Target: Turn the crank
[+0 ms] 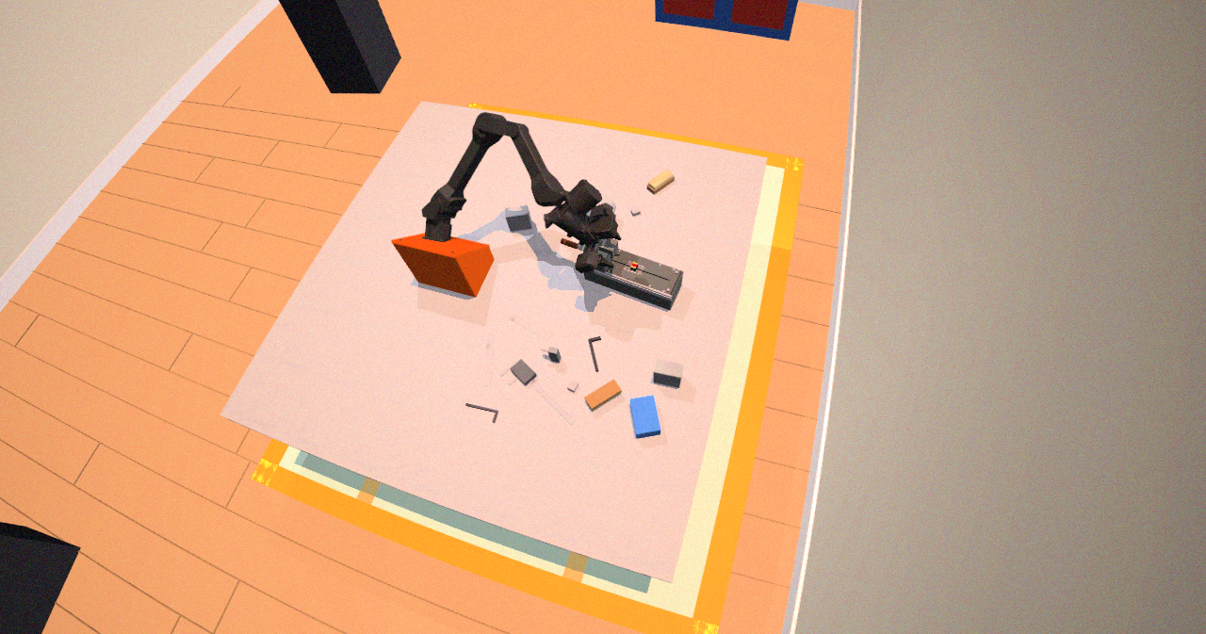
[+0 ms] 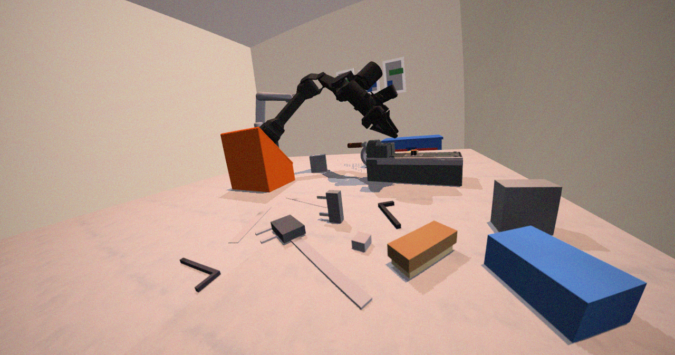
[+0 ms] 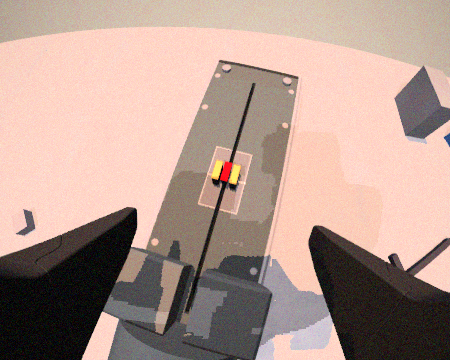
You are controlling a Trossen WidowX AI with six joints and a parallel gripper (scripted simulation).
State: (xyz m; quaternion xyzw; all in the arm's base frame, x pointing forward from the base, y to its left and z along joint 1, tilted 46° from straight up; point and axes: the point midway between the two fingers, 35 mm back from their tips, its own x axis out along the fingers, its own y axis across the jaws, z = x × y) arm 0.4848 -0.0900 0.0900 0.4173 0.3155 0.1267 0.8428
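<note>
The machine (image 1: 638,286) (image 2: 415,172) (image 3: 270,102) is a long dark box with a slotted deck. Its red pointer (image 3: 226,171) sits in the slot between two brass marks, the left mark (image 3: 218,170) and the right mark (image 3: 235,174), and looks level with them in the wrist view. The brown crank handle (image 1: 569,243) (image 2: 354,145) sticks out at the machine's left end in the top and exterior views, with nothing gripping it; it is outside the wrist view. My gripper (image 2: 396,134) (image 3: 227,227) is open and empty, above the machine's dark end blocks, clear of the handle.
A blue block (image 1: 644,415) (image 2: 561,277), an orange-topped block (image 1: 603,394) (image 2: 421,249) and a grey block (image 1: 667,374) (image 2: 526,206) lie in front of the machine. A black hex key (image 1: 594,355) (image 2: 389,214) lies nearer it. The orange base (image 1: 447,266) (image 2: 254,161) carries my arm.
</note>
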